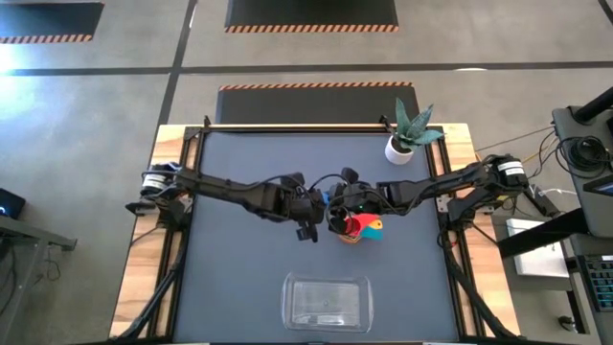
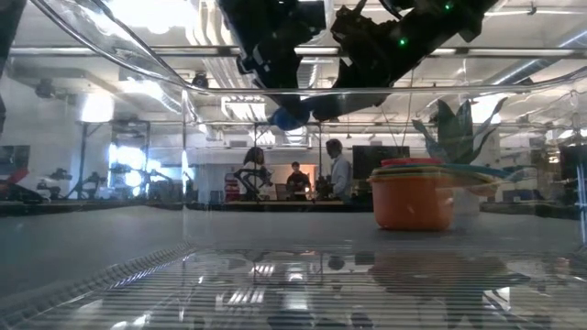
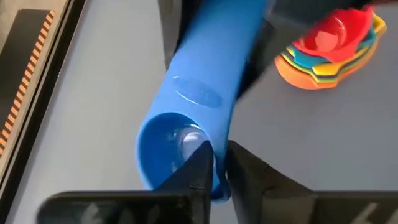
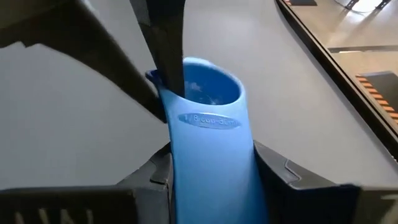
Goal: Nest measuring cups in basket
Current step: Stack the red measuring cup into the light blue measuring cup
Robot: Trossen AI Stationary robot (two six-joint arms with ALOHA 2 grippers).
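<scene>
A blue measuring cup [image 3: 199, 93] hangs in the air between both grippers above the table's middle, and shows in the low view as the blue cup [image 2: 289, 117]. My left gripper [image 3: 217, 152] is shut on its bowl; my right gripper [image 4: 214, 165] is closing on its handle. A nested stack of cups [image 1: 359, 230], orange at the bottom and red on top, stands on the mat just beside the grippers toward the near edge. The clear basket [image 1: 287, 287] sits by the near edge. My left gripper holds the blue cup by the bowl's rim [image 3: 208, 186], one finger inside the bowl and one outside. The cup is lifted clear, lying roughly level. My right gripper is closing on the cup's flat handle [image 4: 214, 143] between its two fingers, coming from the table's right, along the handle.
A small white plant pot [image 1: 400, 149] with a spiky plant stands at the far right of the mat. People stand in the room far behind the table in the low view. Bare mat lies to the left of the grippers and around the basket.
</scene>
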